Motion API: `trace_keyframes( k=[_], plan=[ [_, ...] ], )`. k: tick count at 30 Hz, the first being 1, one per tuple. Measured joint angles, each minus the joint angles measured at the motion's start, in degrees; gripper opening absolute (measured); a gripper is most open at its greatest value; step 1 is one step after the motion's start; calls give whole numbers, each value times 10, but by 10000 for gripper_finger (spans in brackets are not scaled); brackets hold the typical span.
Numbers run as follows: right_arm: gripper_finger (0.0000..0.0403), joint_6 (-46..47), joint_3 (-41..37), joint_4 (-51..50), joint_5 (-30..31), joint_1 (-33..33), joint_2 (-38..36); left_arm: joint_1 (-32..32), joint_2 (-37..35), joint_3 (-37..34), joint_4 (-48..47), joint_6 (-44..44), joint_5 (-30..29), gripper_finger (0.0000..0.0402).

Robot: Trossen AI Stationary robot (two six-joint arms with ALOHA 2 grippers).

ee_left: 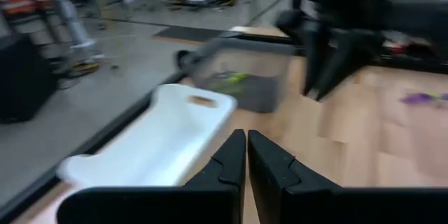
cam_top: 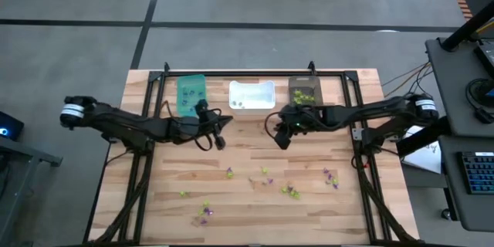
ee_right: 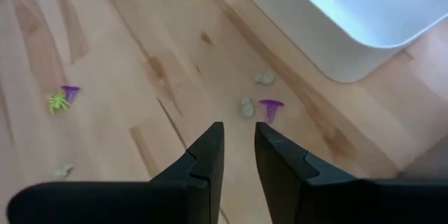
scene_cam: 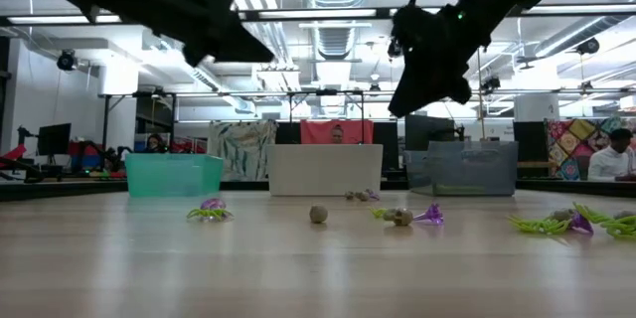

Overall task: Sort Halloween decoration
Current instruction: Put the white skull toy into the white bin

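The Halloween decoration lies scattered on the wooden table: tiny purple, lime-green and pale trinkets, with a pale ball and a purple piece in the low view. My left gripper hangs above the table in front of the teal bin, its fingers shut with nothing seen between them. My right gripper hovers near the white bin. It is open by a narrow gap above a purple trinket and a pale one.
Three bins stand in a row at the far edge: teal, white and dark brown, which has lime-green pieces inside. A black frame rail runs behind them. Bare wood lies between the two grippers. People sit in the room beyond.
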Motion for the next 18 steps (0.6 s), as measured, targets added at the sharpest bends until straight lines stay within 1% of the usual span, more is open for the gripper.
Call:
trace_keyframes(
  k=[2,4,7,10,12,16,18],
  plan=[
    [70,1,0,5,0,-2,12,0,-25,0,-32,-3,-25,0],
    [70,5,0,13,0,-3,23,1,-45,0,-51,-4,-38,0],
    [70,9,0,28,0,-4,43,0,-62,0,-61,-5,-42,0],
    [70,6,9,30,1,-4,69,0,-65,0,-61,-5,-42,0],
    [70,-13,19,37,6,-4,92,0,-62,0,-59,-5,-42,0],
    [70,-91,46,39,6,-4,144,0,-48,0,-61,-5,-42,0],
    [70,-183,57,41,6,-3,169,0,-40,0,-58,-5,-42,0]
  ],
)
